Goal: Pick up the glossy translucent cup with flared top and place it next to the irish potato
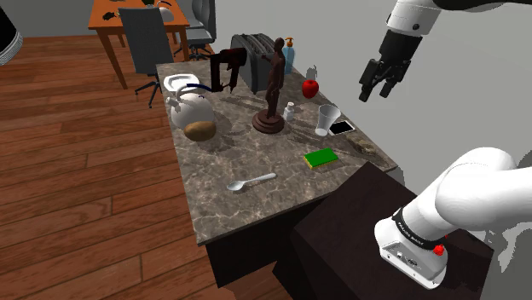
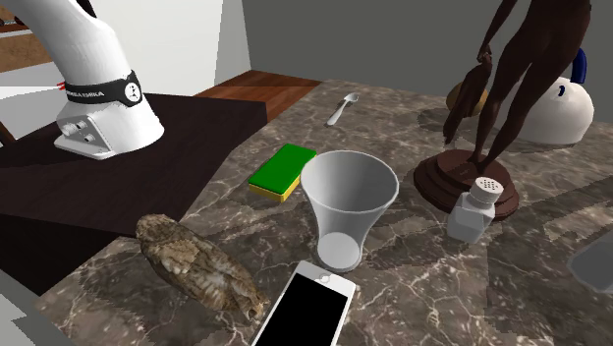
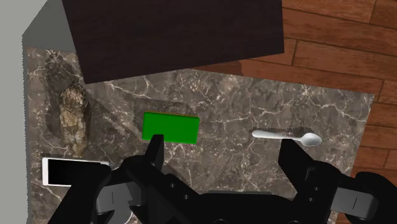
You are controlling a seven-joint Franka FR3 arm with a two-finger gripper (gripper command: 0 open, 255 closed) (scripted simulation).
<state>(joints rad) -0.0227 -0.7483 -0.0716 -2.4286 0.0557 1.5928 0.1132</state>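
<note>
One cup [image 2: 349,201], gripper [image 1: 377,94] spread, band lettering [image 2: 90,93] illegible

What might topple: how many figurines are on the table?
2: a dark statue standing by the shaker, an owl lying beside the phone; others may hide behind the kettle.

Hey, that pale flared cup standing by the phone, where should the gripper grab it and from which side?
Probably from straight above: the cup stands upright, mouth open, with the phone at its foot and a shaker beside it. Pinch the flared rim wall, one of the jaws inside, one outside; the narrow base looks crowded.
</note>
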